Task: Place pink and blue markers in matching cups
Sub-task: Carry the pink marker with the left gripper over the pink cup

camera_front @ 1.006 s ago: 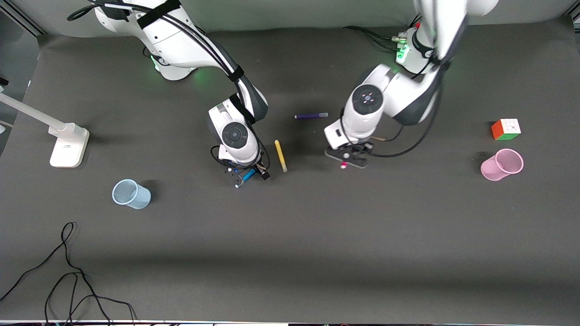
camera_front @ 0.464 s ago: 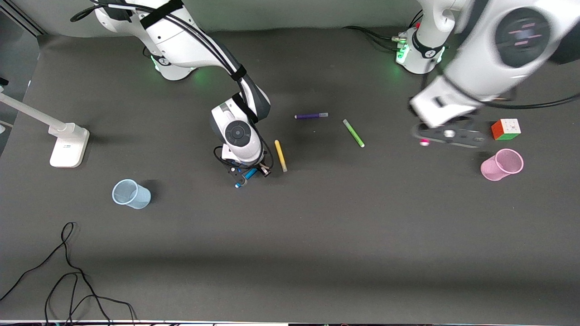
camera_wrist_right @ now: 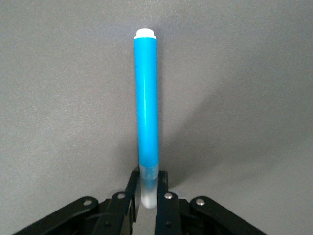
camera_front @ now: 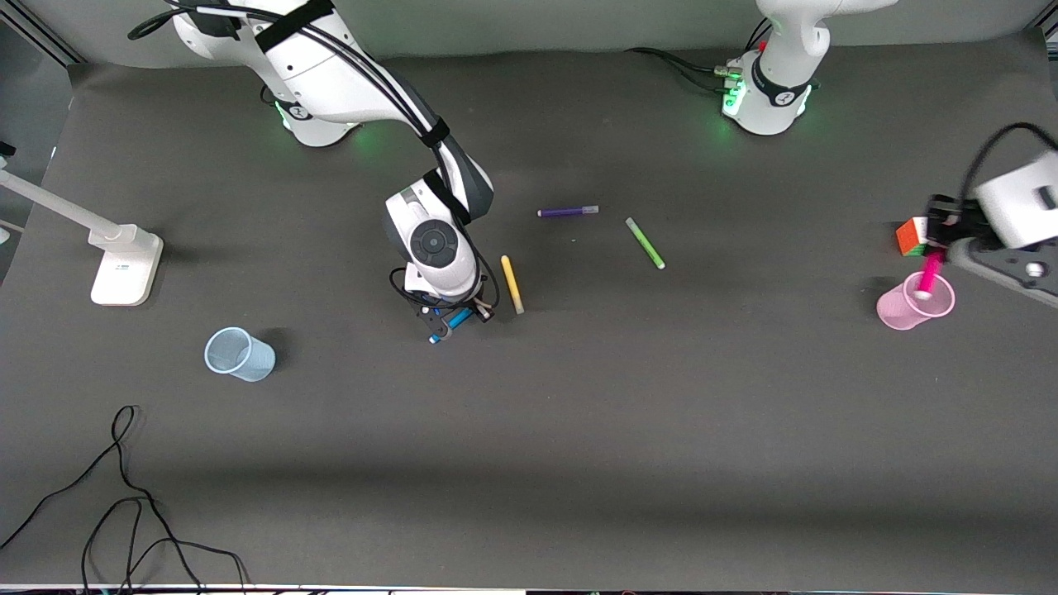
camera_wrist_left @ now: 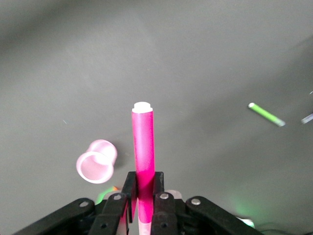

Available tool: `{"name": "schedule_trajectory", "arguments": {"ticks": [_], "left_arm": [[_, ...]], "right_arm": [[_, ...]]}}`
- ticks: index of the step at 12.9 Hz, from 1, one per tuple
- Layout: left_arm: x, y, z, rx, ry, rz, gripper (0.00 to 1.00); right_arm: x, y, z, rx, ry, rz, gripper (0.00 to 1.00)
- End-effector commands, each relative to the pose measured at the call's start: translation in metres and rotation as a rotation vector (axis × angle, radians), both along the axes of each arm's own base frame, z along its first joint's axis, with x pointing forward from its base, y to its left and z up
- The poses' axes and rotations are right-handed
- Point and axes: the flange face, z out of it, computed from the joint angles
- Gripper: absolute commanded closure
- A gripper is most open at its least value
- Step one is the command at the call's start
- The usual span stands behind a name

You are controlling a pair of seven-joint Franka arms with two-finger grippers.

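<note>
The left gripper [camera_front: 932,248] hangs over the pink cup [camera_front: 901,310] at the left arm's end of the desk [camera_front: 579,430], its jaws pinching the pink marker [camera_front: 929,273] near one end. In the front view the marker's free, white-tipped end shows against the cup's mouth; whether it reaches inside the cup cannot be told. In the left wrist view the pink marker [camera_wrist_left: 143,147] juts straight out from the left gripper [camera_wrist_left: 143,198], with the pink cup [camera_wrist_left: 97,161] beside it and a green pen [camera_wrist_left: 265,114] lying well apart. A colour cube [camera_front: 912,235] sits just beside the pink cup, farther from the front camera and partly hidden by the gripper. The right gripper [camera_front: 453,318] is low over the middle of the desk, its jaws pinching the blue marker [camera_front: 454,317] at its pale cap; in the right wrist view the blue marker [camera_wrist_right: 146,107] points straight away from the right gripper [camera_wrist_right: 148,196] over bare desk. A yellow pen [camera_front: 512,283] lies just beside that gripper, and a purple pen [camera_front: 567,211] and the green pen [camera_front: 645,242] lie farther from the camera, toward the left arm's end. The blue cup [camera_front: 240,354] stands well apart, toward the right arm's end. A white stand [camera_front: 124,263] rests near that end, and a black cable [camera_front: 124,496] trails along the desk's near edge.
</note>
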Motion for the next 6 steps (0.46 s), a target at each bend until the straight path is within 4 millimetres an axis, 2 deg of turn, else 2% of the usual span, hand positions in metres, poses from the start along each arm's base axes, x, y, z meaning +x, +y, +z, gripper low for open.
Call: {"name": "schedule_trajectory", "arguments": {"ticks": [1,4,6], "left_arm": [[0.004,0.023,-0.010,-0.065,-0.047,-0.192,1.00],[0.002,0.073,-0.045,-0.180,-0.088,-0.378,1.00],[-0.001,0.109,-0.063,-0.227,-0.131,-0.466,1.00]], "right_arm": [[0.008,0.000,0.027,-0.009,0.040,0.039,0.87],[0.011,0.003,0.067,-0.022,0.090,0.047,0.87],[0.011,-0.007,0.099,-0.018,0.123,0.056,0.87]]}}
